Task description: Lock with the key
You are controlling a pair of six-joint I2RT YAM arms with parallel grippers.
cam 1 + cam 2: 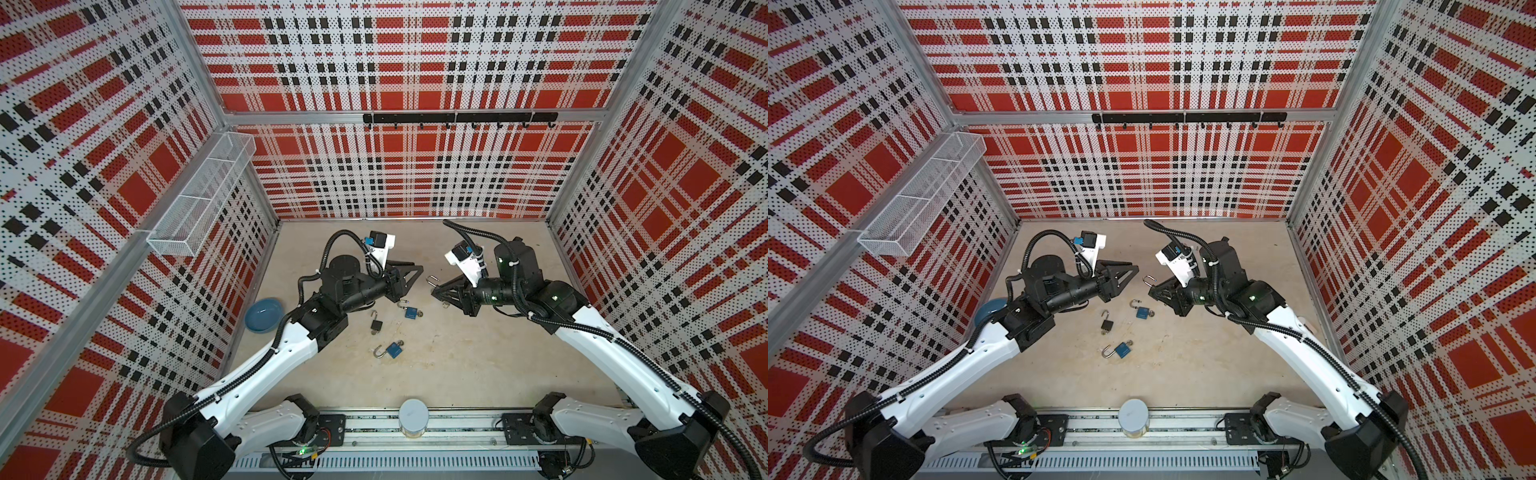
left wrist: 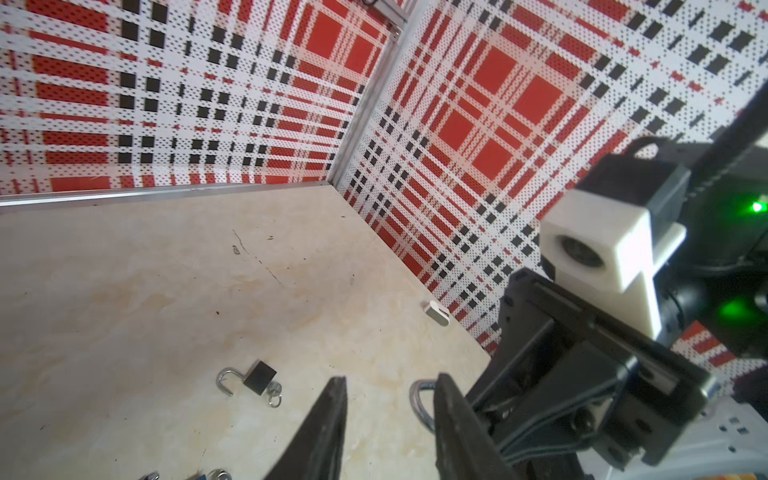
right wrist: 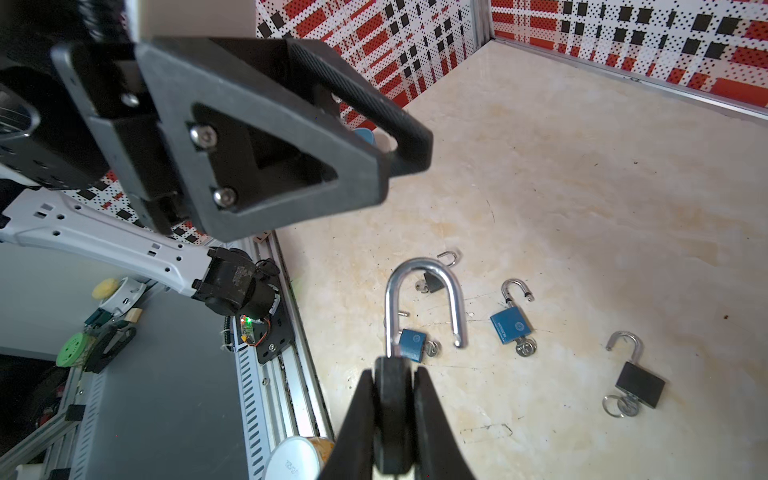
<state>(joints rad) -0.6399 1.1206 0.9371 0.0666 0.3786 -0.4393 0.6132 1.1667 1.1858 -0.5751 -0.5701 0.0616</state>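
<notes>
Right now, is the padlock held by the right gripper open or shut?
Open. The padlock in the right gripper shows its shackle with the free end outside the body.

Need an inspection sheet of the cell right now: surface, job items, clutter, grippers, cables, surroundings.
Surface: beige table, stained and scuffed.
Job's things: held padlock, shackle open; on the table far blue padlock, near blue padlock, black padlock and second black padlock, all with open shackles, key rings at their bases.
Clutter: blue bowl by the left wall; small white piece by the right wall; white-lidded jar on the front rail.
Grippers: right gripper shut on the held padlock's body; left gripper open, empty, facing it.
Cables: black conduits follow both arms; none on the table.
Surroundings: plaid perforated walls; wire basket on the left wall; hook rail on the back wall.
</notes>
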